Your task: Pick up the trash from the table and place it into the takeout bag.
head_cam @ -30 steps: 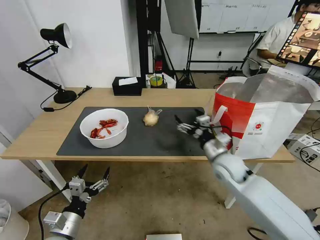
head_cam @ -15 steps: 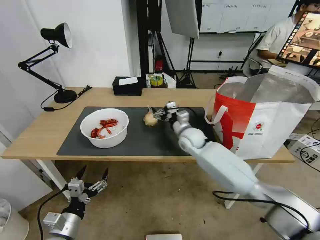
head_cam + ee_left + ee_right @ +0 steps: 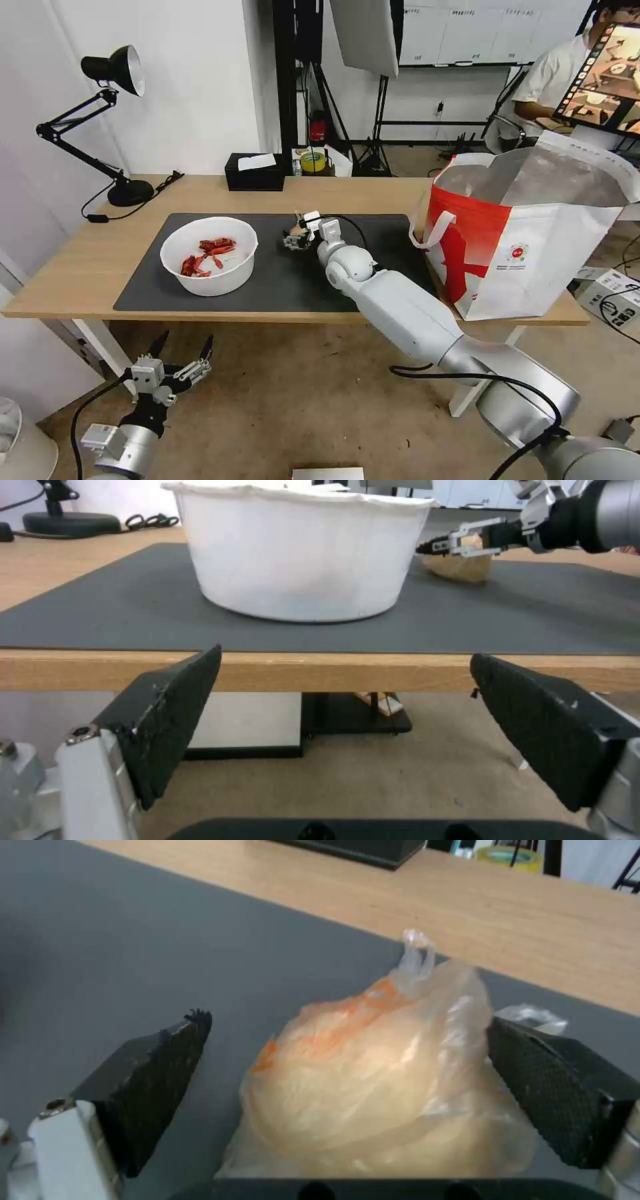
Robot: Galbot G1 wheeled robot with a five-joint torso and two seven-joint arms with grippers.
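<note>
Two trash items left on long light-wood worktop (image 3: 80, 267): small knotted clear bag of beige stuff (image 3: 380, 1090), white round bowl of red shells (image 3: 209, 255) just beside it.

Step now: grabbing bag. Right gripper (image 3: 347, 1080) around bag, fingers (image 3: 153, 1075) apart, one each side, not squeezing yet.

Next, likely: squeeze softly, lift, carry to big white tote with red side (image 3: 533, 247), well apart from bag.

Left gripper (image 3: 180, 363) parked low, below worktop edge near bowl, fingers spread.

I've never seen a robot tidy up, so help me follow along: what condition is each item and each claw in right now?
Small knotted bag: tied shut, resting on the mat, between the open fingers.
White bowl: upright on the mat, holding red shells.
Takeout bag: standing open at the table's right end.
Right gripper: open around the small bag.
Left gripper: open, parked below the table edge.
</note>
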